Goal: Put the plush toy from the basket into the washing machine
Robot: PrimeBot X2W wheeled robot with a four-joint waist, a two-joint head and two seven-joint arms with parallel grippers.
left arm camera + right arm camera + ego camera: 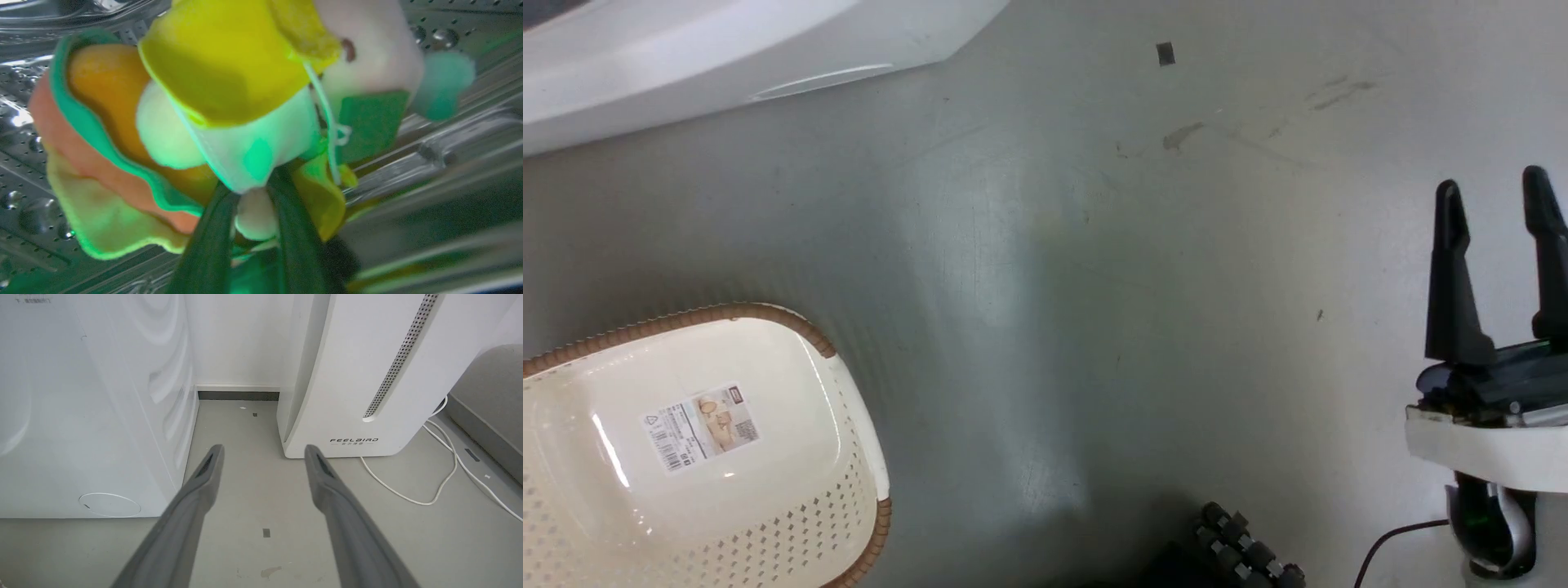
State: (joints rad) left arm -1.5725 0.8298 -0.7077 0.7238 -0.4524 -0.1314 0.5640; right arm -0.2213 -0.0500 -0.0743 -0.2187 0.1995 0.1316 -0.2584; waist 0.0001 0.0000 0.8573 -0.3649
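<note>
The hamburger-shaped plush toy [171, 122], with orange bun, green and red layers, yellow cloth and green-and-white tags, hangs inside the washing machine's shiny perforated steel drum [449, 134]. My left gripper [253, 183] is opening around the toy's lower cream part. The cream perforated basket [768, 312] with its brown rim sits at the lower left of the head view, holding nothing but a label sticker. The washing machine's white body [686, 65] fills the upper left corner. My right gripper [1492, 186] stands open over bare floor, and from the wrist it [264, 449] points between the washing machine [81, 416] and another appliance.
A white FEELBIRD appliance [367, 375] stands right of the washer, with a white cable [441, 486] trailing over the floor. A grey raised block [490, 396] sits at the far right. Grey floor [1094, 286] lies open between the basket and the right gripper. A dark ribbed robot part [1245, 555] shows at the bottom.
</note>
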